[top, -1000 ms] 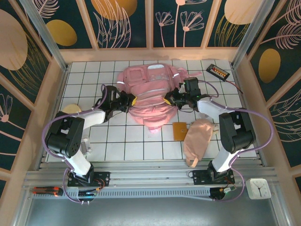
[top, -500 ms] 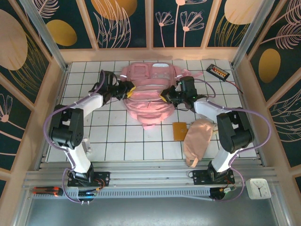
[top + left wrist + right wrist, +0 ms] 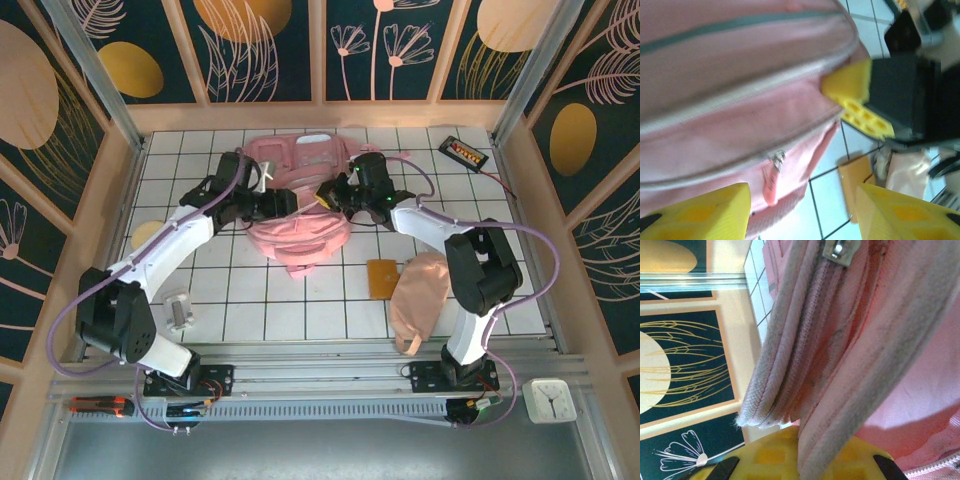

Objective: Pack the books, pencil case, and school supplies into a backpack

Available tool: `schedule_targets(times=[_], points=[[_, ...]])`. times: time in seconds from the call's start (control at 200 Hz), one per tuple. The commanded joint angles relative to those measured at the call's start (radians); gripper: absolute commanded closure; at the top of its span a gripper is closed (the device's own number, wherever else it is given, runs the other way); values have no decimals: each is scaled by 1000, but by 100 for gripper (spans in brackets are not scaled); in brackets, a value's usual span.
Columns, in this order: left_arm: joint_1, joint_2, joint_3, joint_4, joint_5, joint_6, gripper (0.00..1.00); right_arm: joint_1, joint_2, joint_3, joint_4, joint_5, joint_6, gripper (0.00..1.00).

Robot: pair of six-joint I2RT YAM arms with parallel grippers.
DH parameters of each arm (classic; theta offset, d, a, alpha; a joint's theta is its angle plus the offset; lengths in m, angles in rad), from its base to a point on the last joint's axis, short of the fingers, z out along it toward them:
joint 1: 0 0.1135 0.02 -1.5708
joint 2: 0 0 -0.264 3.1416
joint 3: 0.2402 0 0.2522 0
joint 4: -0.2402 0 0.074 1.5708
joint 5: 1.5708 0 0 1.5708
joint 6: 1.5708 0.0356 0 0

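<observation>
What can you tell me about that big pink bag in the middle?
The backpack is soft bright pink fabric with grey-edged zips, a small pink zip pull and a pale clear-looking panel at its far end. It lies crumpled on the white tiled table, toward the back. The right gripper pinches a fold along its zippered edge; the left gripper stands open close against its other side.

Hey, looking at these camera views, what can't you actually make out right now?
- Top view: the backpack interior; its own fabric covers it, so its contents cannot be told.
- Top view: pale disc, partly under the left arm.
- Right wrist view: right gripper, finger ends cut off by the bottom edge, crossed by a fabric fold.
- Left wrist view: orange pad, blurred, partly behind the left gripper.
</observation>
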Motion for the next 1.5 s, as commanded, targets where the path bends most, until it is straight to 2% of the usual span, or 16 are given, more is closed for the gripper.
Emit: schedule_targets(times=[0.0,0.155,0.385,0.75,0.966,1.086,1.171,1.306,1.491], points=[[-17,-25,-5,-106,-102,93,43,33,10,60,18,-27,-4,100],[-66,3,-3,-143,-148,65,44,48,20,76,12,-19,-2,100],[-94,33,-40,-83,-144,-5,54,59,29,84,13,-12,1,100],[-95,143,21,-96,-228,20,64,67,32,91,14,-8,6,100],[-94,199,68,-85,-231,30,70,68,37,93,13,-12,6,100],[-94,237,101,-91,-229,37,82,69,42,99,8,-14,5,100],[-94,250,115,-103,-229,46,100,67,43,102,0,-12,2,100],[-94,248,110,-136,-252,79,100,54,35,104,-31,6,-13,100],[-79,182,56,-241,-393,131,100,26,-9,110,-144,42,-84,100]])
